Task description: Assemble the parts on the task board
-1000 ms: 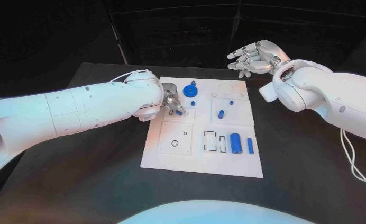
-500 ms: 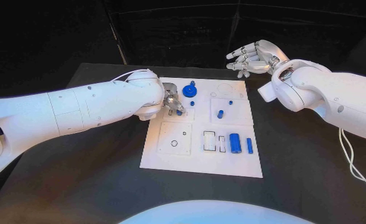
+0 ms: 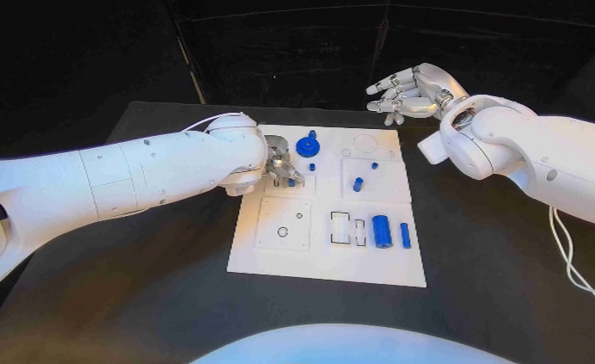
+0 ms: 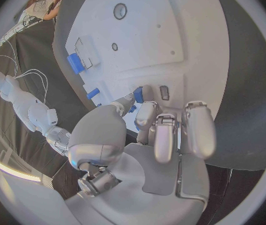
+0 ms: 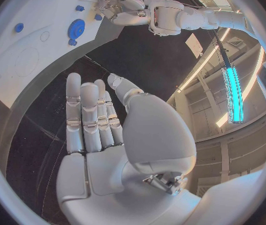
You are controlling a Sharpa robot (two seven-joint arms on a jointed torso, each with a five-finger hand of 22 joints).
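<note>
The left hand (image 3: 280, 166) pinches a small blue part (image 4: 138, 95) at the white board's (image 3: 316, 261) left edge. The right hand (image 3: 409, 93) hangs part open, fingers together, beyond the board's far corner.

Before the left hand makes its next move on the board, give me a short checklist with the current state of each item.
1. Left hand over the white board: ok.
2. Small blue piece at its fingers: ok, touching.
3. Piece firmly held: cannot tell.
4. Piece seated in its slot: cannot tell, fingers cover it.
5. Right hand clear of the board, holding nothing: ok.
6. Blue cylinder lying free near the board's right edge: ok.
</note>
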